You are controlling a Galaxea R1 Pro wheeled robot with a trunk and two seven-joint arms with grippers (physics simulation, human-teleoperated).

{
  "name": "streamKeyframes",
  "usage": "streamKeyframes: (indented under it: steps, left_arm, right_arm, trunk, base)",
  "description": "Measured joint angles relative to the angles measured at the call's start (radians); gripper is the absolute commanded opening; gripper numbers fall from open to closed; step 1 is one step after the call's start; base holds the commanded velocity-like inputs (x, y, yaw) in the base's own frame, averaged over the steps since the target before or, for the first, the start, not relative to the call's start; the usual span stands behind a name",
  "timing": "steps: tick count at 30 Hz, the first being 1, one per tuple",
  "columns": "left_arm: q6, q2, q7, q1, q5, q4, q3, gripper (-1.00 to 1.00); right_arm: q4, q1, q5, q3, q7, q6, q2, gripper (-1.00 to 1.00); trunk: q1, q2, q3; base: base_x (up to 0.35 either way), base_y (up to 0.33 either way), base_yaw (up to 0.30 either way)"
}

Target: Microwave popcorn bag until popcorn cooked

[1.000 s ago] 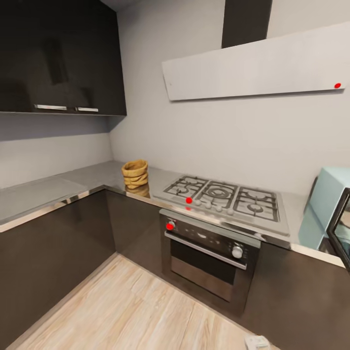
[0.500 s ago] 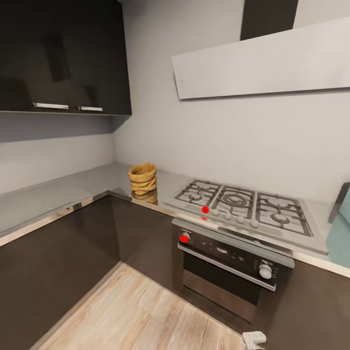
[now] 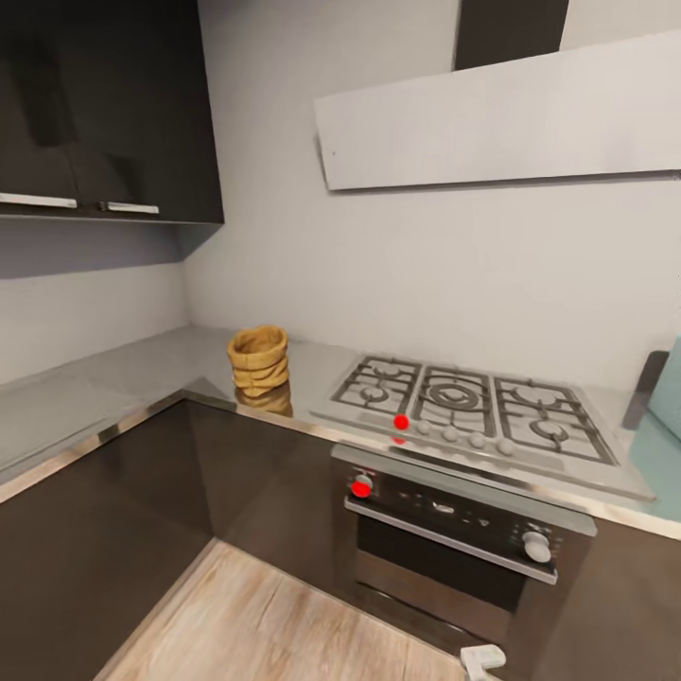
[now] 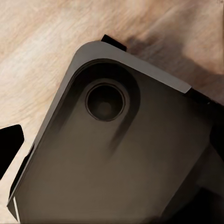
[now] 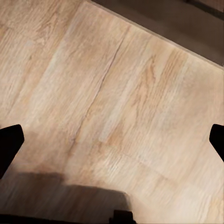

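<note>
Countertop (image 3: 142,364): popcorn bag (image 3: 258,360) upright

a pale grey plaster wall (image 3: 445,274) meets in a corner above dark glossy base cabinet fronts (image 3: 113,539). dark upper wall cabinets with slim steel handles (image 3: 104,104) hang by the corner. a slanted light-grey extractor hood panel (image 3: 501,118) sits over a steel gas hob with dark grey grates (image 3: 468,407) and a steel built-in oven with a bar handle (image 3: 454,544). light wood plank flooring (image 3: 255,629) runs below.
</note>
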Motion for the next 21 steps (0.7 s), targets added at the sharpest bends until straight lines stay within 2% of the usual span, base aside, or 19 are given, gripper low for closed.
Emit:
streamKeyframes:
  steps: [7,21]
  left_arm:
    - [0.000,0.000,0.000,0.000,0.001,0.000,0.000,1.00]
    - [0.000,-0.002,0.000,0.000,0.000,0.003,-0.001,1.00]
  right_arm:
    - [-0.001,0.000,0.000,0.002,0.001,-0.003,-0.015,1.00]
    - [-0.001,0.000,0.000,0.003,-0.005,-0.008,-0.015,1.00]
  trunk:
    - [0.000,0.000,0.000]
    - [0.000,0.000,0.000]
  base:
    - [0.239,0.275,-0.011]
    - [0.243,0.268,0.000]
